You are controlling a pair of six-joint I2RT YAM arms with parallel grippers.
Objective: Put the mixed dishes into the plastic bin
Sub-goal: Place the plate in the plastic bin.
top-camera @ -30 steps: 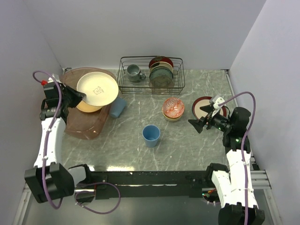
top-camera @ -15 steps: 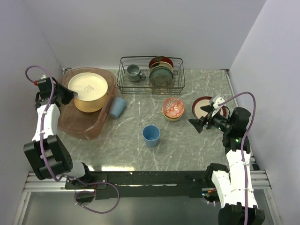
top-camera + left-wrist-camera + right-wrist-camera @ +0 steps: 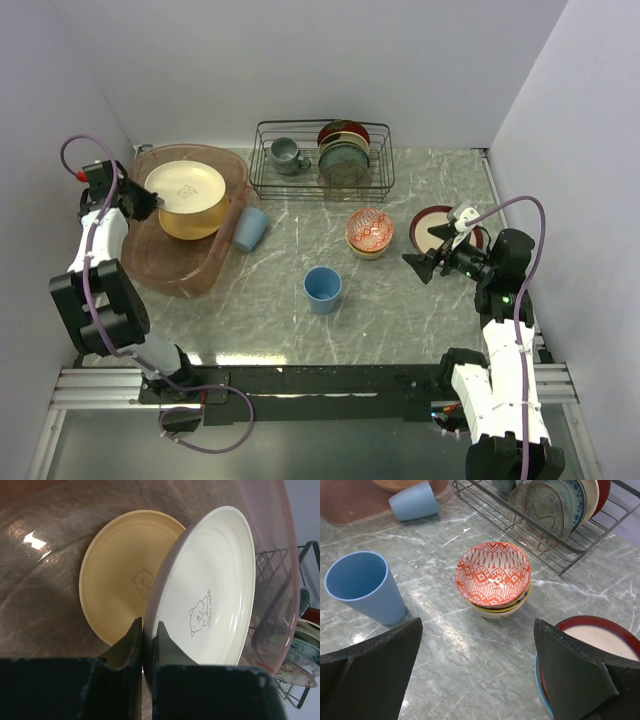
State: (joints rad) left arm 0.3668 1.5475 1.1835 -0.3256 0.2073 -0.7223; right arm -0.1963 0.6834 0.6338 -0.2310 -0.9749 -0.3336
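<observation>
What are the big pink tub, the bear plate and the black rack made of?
The plastic bin looks like thin, glossy, pinkish see-through plastic: the marbled table shows through its wall.
The cream bear plate is smooth, faintly shiny and thin-rimmed. It could be hard plastic or glazed ceramic; the look leaves that open.
The black rack is thin wire, likely coated metal.

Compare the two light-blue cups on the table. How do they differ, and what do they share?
Pose: the nearer cup stands upright, mouth up; the farther cup lies on its side. Place: the nearer cup stands alone on open marble tabletop; the farther cup lies right beside the plastic bin. Both are plain, handleless light-blue cups outside the bin.
</observation>
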